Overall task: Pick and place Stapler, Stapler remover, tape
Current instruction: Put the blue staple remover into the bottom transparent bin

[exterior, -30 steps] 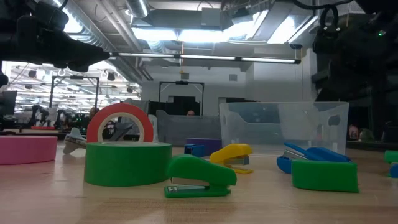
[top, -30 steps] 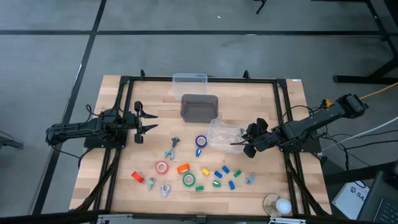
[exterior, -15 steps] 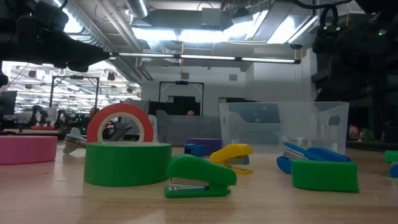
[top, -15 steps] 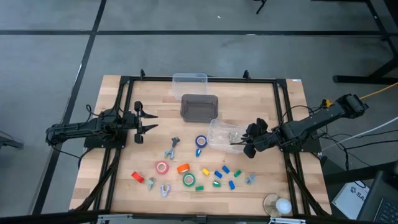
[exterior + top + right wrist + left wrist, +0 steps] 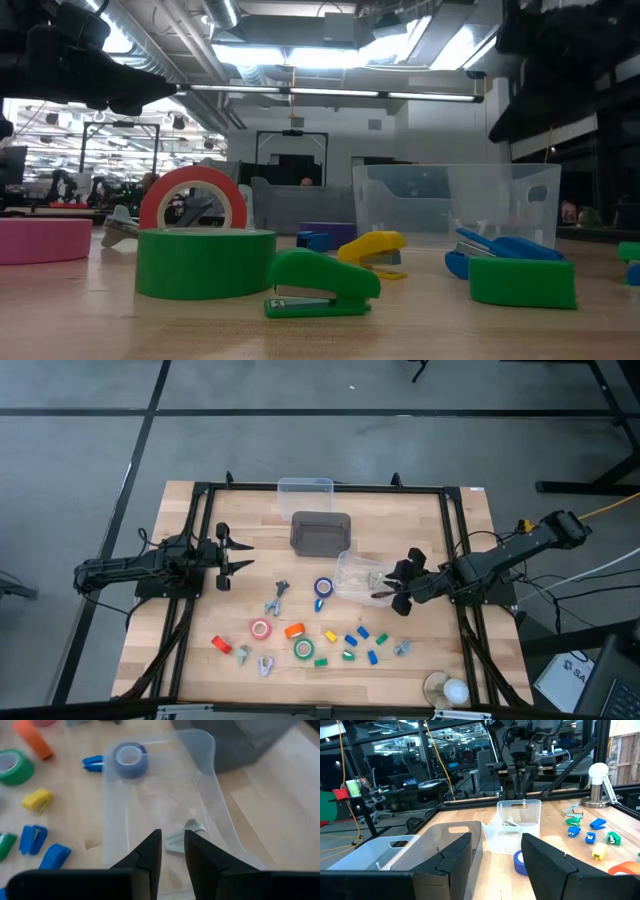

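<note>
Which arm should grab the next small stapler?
Probably the right: the right gripper hovers over the clear plastic bin, near the small blue staplers. The left gripper waits farther off.

Table top [image 5: 200, 625]: light wood planks, matt, visible grain. Clear bin [image 5: 160, 815]: transparent plastic, smooth, slightly glossy; small grey metal-looking stapler remover [image 5: 181, 840] inside it. Smoked bin [image 5: 320, 531]: dark translucent plastic. Third bin [image 5: 305, 489]: pale frosted plastic. Green tape roll [image 5: 205, 262]: smooth, satin sheen. Red tape roll [image 5: 194, 199]: glossy edge, pale inner core, probably card. Blue tape roll [image 5: 130, 758]: matt with pale core. Green stapler [image 5: 322, 283], yellow stapler [image 5: 372, 251], blue stapler [image 5: 505, 254]: moulded plastic, glossy. Gripper fingers [image 5: 547, 867]: black matt plastic. Table frame [image 5: 195, 525]: black metal bars.
</note>
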